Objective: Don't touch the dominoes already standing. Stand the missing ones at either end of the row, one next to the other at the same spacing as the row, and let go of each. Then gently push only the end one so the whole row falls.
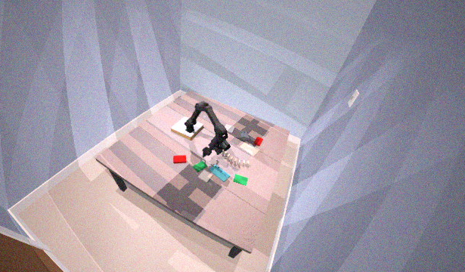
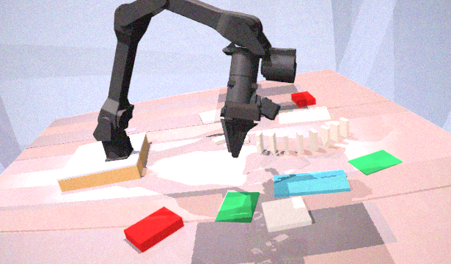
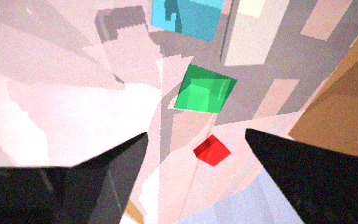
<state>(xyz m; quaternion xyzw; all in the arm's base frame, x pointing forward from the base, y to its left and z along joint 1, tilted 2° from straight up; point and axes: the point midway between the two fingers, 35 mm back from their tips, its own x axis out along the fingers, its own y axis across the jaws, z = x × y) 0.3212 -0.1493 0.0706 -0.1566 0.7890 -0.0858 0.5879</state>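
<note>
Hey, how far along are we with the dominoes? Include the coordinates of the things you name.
Early on. The row of dominoes (image 1: 237, 162) (image 2: 299, 143) stands upright. In hand there's nothing: the open fingers (image 2: 235, 155) are near the row. Left to do: at least one loose domino (image 2: 218, 140) lies flat beyond the fingers and needs standing at an end, then the end push, since nothing in the row has toppled.

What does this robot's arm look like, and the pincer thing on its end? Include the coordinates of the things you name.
The arm (image 1: 212, 118) (image 2: 196, 14) is matte dark grey, almost black, built from slim, straight segments with bulky, angular joints. A stubby round cylinder (image 2: 279, 65) juts out near the wrist. The gripper (image 2: 235, 155) (image 3: 196, 134) has two dark, wedge-shaped fingers narrowing to points. I can't see any cables or lettering on it.
</note>
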